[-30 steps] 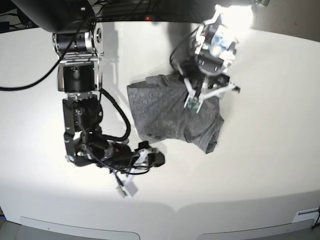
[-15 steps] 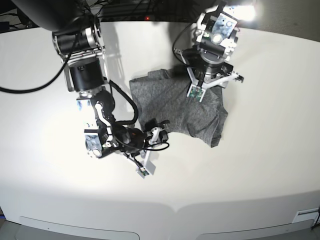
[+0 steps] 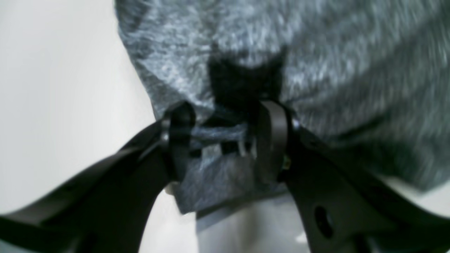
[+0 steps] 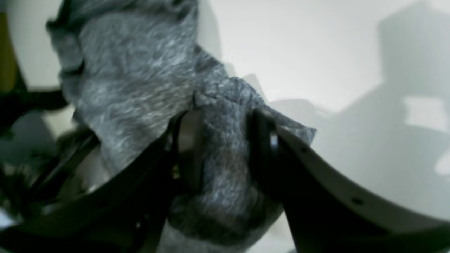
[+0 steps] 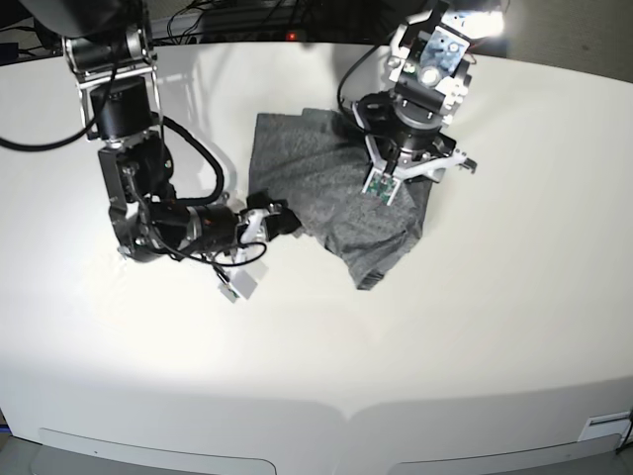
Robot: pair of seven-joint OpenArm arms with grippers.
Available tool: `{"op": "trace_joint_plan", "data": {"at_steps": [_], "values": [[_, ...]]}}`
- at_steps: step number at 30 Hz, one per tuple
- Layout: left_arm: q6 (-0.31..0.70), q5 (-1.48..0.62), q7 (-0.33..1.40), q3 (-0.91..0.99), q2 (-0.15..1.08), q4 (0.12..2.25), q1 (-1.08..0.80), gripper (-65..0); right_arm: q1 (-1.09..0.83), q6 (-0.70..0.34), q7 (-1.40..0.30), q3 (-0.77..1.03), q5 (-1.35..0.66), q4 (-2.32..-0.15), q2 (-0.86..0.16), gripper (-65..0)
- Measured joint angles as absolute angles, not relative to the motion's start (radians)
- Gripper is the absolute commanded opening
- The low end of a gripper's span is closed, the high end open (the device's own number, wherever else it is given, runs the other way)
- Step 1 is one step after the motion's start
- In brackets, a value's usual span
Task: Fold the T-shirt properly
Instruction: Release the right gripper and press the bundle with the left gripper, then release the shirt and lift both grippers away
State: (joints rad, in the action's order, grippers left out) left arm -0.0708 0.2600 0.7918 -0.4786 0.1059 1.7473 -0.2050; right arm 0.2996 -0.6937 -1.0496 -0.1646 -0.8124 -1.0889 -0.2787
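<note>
The T-shirt is a crumpled heather-grey heap in the middle of the white table. On its right side my left gripper points down and is shut on a fold of the cloth; the left wrist view shows grey knit bunched between the black fingers. My right gripper reaches in from the left and is shut on the shirt's left edge. In the right wrist view, a bundle of cloth fills my right gripper and drapes over one finger.
The right arm's black links and loose cables lie low over the table left of the shirt. A bright lamp glare and dark cables run along the far edge. The table's curved front edge is near the camera.
My right gripper has travelled from the table in front of the shirt up to its left edge. The shirt's lower corner has drawn inward. My left gripper has barely shifted.
</note>
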Motion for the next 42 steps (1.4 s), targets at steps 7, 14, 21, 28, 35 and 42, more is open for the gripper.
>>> {"op": "trace_joint_plan", "data": {"at_steps": [7, 14, 21, 28, 35, 42], "values": [[-0.037, 0.242, 0.788, -0.479, 0.105, 1.743, -0.191, -36.0, 0.208, -0.694, -1.094, -0.166, -0.887, -1.213, -0.371, -41.3], [-0.022, 0.243, 0.870, -0.479, 0.105, 1.744, -0.186, -36.0, 0.170, -0.694, -1.101, -0.167, -0.881, -1.284, -0.406, -41.3], [-0.025, 0.246, 0.926, -0.479, 0.104, 1.756, -0.236, -36.0, 0.156, -0.694, -1.090, -0.165, -0.882, -1.285, -0.402, -41.3], [-0.027, 0.258, 0.815, -0.478, 0.104, 1.759, -0.303, -36.0, 0.148, -0.694, -1.090, -0.165, -0.882, -1.285, -0.402, -41.3], [0.030, 0.244, 0.751, -0.479, 0.124, 1.660, -0.206, -36.0, 0.070, -0.694, -1.071, -0.155, -0.952, -1.298, -0.408, -41.3], [0.060, 0.216, 0.628, -0.479, 0.110, 1.428, -0.020, -36.0, 0.031, -0.694, -1.066, -0.110, -0.977, -1.301, -0.404, -41.3]]}}
